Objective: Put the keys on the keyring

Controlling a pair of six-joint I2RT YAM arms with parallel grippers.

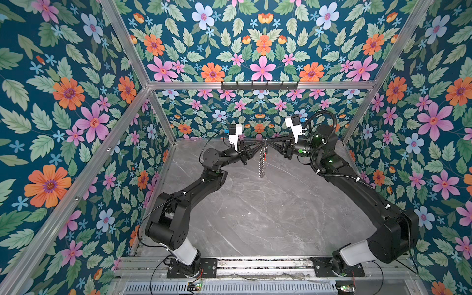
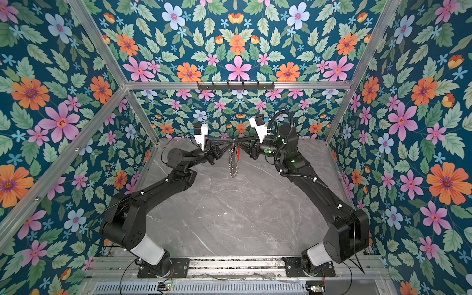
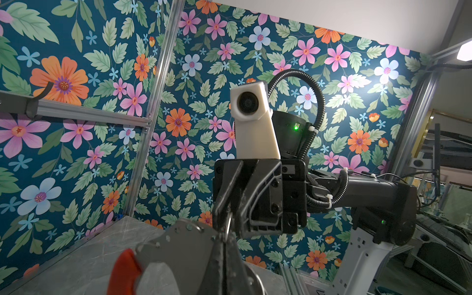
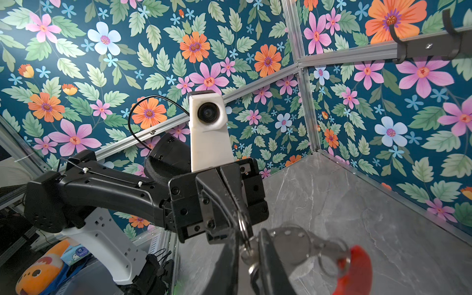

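Both arms meet tip to tip in the air above the far middle of the counter (image 1: 255,217).

Left end effector (image 4: 241,217) is pressed together, pinching the keyring (image 1: 261,163) at its top. The hoop hangs straight down from the pinch, clear of the counter and edge-on in both top views, with the red bar (image 1: 266,152) on its right side. I read this as a fixture hold: hanging free keeps the loops facing the other arm.

Right end effector (image 3: 228,217) reaches in from the right. Its fingers are nearly together on a small silver loop (image 3: 229,223), right at the left tips. Can't tell whether that loop belongs to the key fob or is one of the hoop's own.

Can't pick out the black key fob in any view. It's likely hidden among the dark fingers.

Layout: the keyring touches the left tips and hangs below both. The right tips sit just beside the left ones, at the same spot.

My read: threading is under way, not confirmed done.
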